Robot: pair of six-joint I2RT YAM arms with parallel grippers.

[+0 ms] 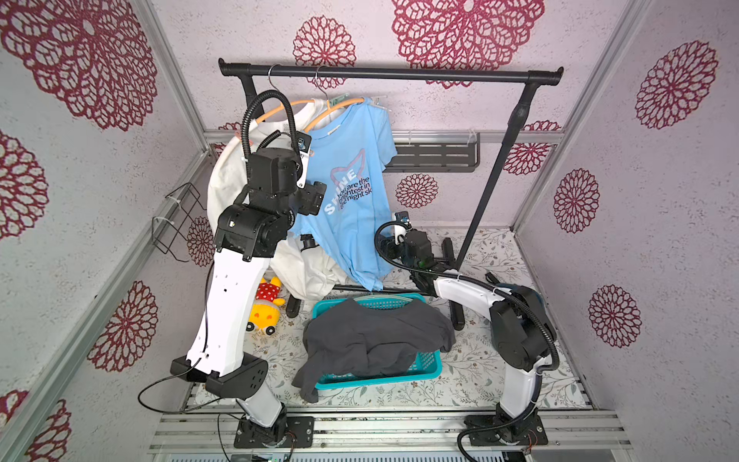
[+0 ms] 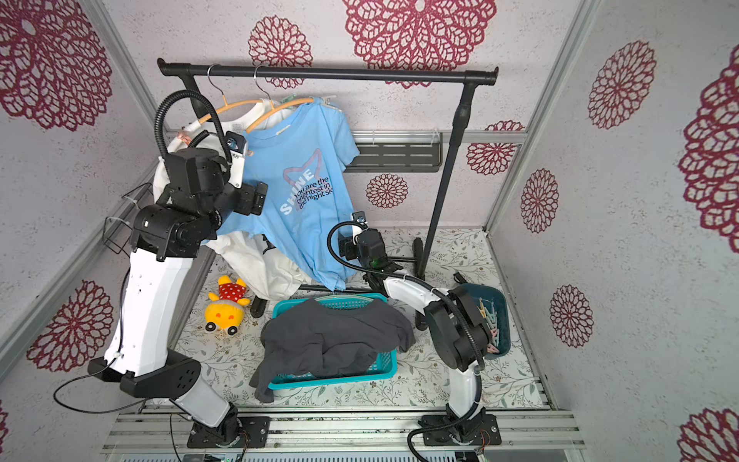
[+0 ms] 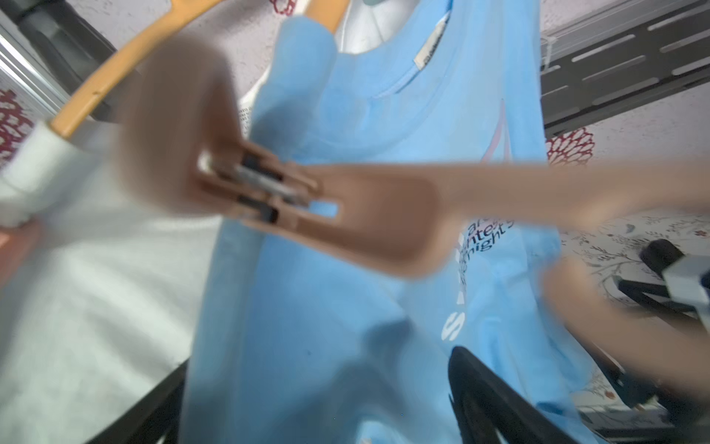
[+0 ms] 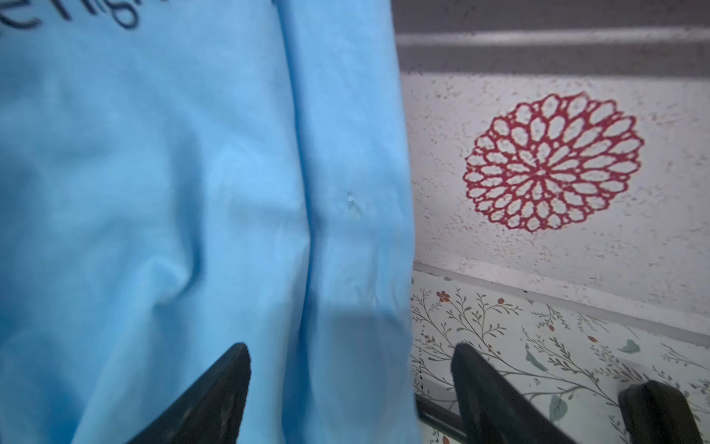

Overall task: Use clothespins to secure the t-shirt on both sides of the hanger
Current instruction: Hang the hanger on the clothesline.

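my left gripper [image 3: 319, 361] is let go: its jaws stand wide with nothing between them, close in front of the blue t-shirt [image 1: 352, 160]. the pink clothespin [image 3: 269, 192] fills my left wrist view, blurred, over the shirt's shoulder edge near the orange hanger [image 3: 324, 13]; i cannot tell whether it bites cloth and hanger together or only cloth. my right gripper [image 4: 351, 346] is spread too, the shirt's lower side edge showing between its fingers, not pinched. spare clothespins [image 2: 491, 320] lie in the dark bin [image 2: 504, 308] by my right arm's base. my worry: if the pin caught only fabric, it secures nothing and that shoulder may slide off, or the pin may drop. if i draw either arm away carelessly, a finger could snag the loose cloth, drag the shirt or swing the hanger, and knock a weak clip free.
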